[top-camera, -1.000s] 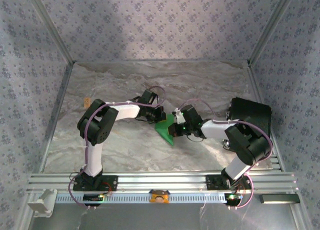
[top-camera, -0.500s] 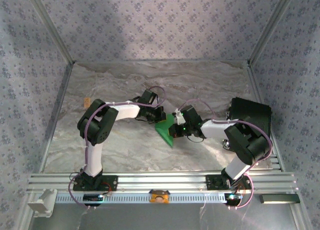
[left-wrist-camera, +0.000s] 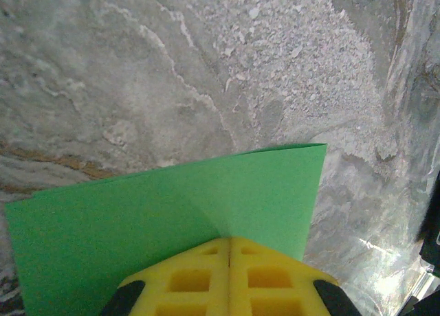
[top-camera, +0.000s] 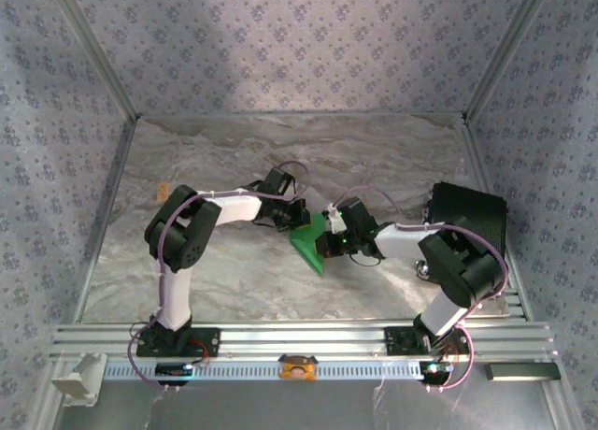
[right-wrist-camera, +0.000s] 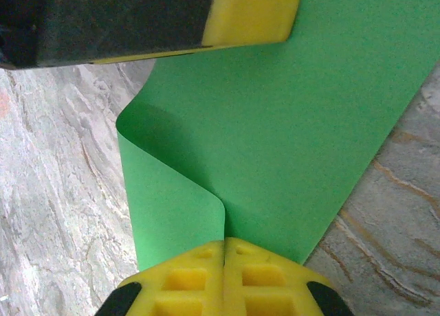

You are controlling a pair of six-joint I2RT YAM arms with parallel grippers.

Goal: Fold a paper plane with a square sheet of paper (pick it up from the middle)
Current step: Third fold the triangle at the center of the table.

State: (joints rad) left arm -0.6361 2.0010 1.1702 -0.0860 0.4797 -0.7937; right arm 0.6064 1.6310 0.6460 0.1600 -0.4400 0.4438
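Near the middle of the surface (top-camera: 234, 271), I see the green sheet of paper (top-camera: 311, 243) pinched by my right gripper only. My left gripper (left-wrist-camera: 229, 242) has its yellow fingers (left-wrist-camera: 199, 278) closed and resting on top of the sheet, at about 11 o'clock of it in the top view. My right gripper (right-wrist-camera: 224, 244) is clamped on the edge at 3 o'clock, where the paper curls into a loose fold. A black box (top-camera: 467, 206) sits further out at 3 o'clock, well apart.
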